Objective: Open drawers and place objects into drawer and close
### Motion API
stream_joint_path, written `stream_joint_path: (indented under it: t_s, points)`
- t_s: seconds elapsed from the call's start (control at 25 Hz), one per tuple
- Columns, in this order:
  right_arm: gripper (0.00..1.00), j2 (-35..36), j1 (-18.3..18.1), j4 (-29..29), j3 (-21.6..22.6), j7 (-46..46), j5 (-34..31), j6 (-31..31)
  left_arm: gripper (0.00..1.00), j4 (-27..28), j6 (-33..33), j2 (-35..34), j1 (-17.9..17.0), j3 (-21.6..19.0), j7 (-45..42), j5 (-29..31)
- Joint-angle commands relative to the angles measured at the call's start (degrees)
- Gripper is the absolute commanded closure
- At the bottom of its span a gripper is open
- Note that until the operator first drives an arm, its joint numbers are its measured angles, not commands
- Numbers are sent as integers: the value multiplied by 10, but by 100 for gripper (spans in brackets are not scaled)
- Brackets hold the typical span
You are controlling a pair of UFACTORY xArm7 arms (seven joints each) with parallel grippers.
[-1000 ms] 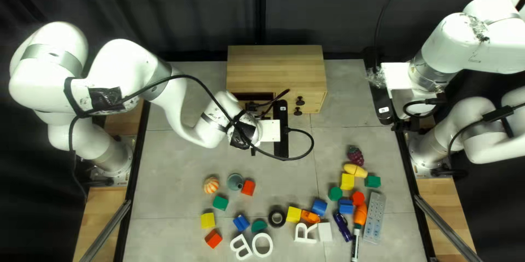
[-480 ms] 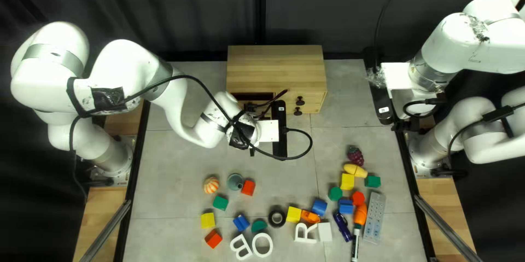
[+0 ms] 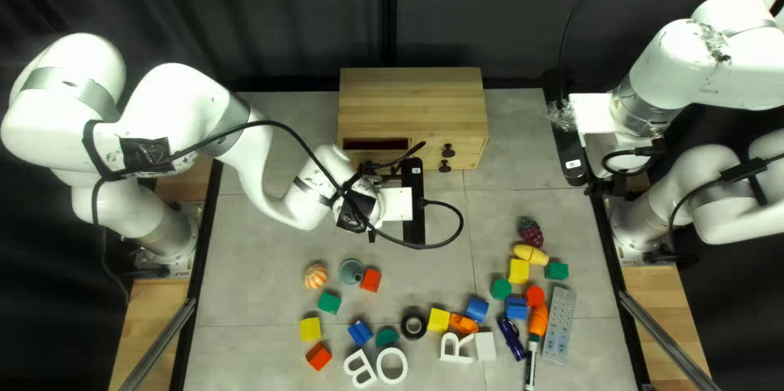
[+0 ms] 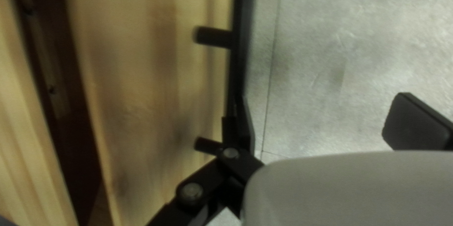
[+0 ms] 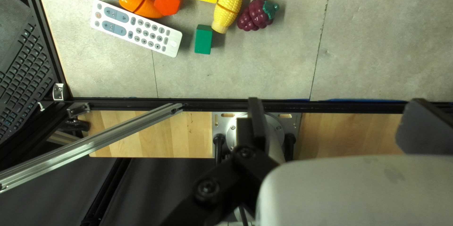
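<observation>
Just in front of the wooden cabinet [image 3: 412, 101], my left gripper [image 3: 398, 204] is released, its fingers wide apart, one overlapping the black drawer handle [image 4: 241, 46], though I can't tell whether it touches; the drawer [image 4: 155, 89] sits partly out of the cabinet. Farther out from the cabinet's front, off to its right, lie the toy grapes [image 3: 531, 233], then the toy corn [image 3: 531, 255]. Well to the cabinet's right, my right gripper [image 3: 605, 187] hangs with its fingers spread.
</observation>
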Motion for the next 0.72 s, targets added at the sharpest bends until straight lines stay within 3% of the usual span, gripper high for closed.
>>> stream_joint_path:
  t_s: [0.04, 0.72]
  points:
    - [0, 0, 0, 0, 0, 0, 0, 0, 0, 10, 11, 1, -1, -1, 5, -2]
    - [0, 0, 0, 0, 0, 0, 0, 0, 0, 75, 43, 63, 5, 24, 2, 9]
